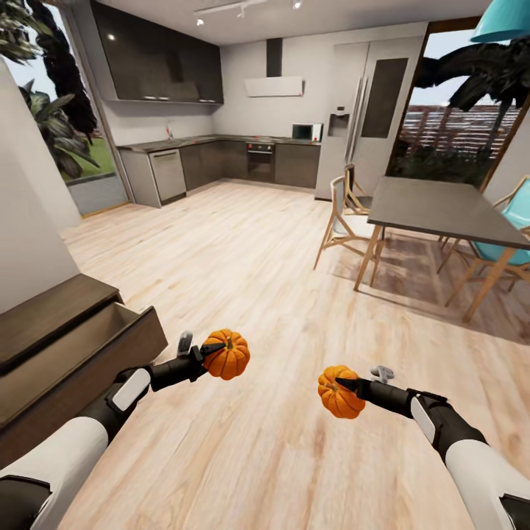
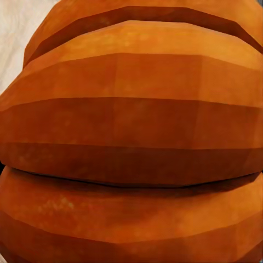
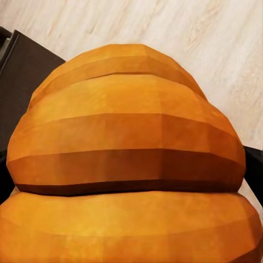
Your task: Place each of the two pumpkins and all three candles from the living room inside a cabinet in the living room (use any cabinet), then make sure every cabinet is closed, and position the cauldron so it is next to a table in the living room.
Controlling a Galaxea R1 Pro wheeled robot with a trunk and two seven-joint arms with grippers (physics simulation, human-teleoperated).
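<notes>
— Both arms reach forward over the pale wood floor (image 1: 243,258), each carrying a pumpkin. What is closest on the left?

— That is the left gripper (image 1: 213,352), its dark fingers clamped on the left pumpkin (image 1: 227,354), held in the air with the stem up. From the left wrist, its orange ribs (image 2: 131,131) crowd right up to the lens.

— And the other side?

— Much the same: the right gripper (image 1: 346,384) is closed around the right pumpkin (image 1: 339,392), also off the floor, a little lower in the head view. The right wrist camera sees its ribs (image 3: 126,159) with floor planks beyond.

— Where is the cabinet?

— At the far left, the cabinet (image 1: 44,316) stands against the wall with one drawer (image 1: 81,346) pulled open, just beside the left arm.

— Anything further off?

— A dark dining table (image 1: 442,210) with wooden chairs (image 1: 346,221) on the right, and kitchen cupboards (image 1: 221,162) at the back.
</notes>
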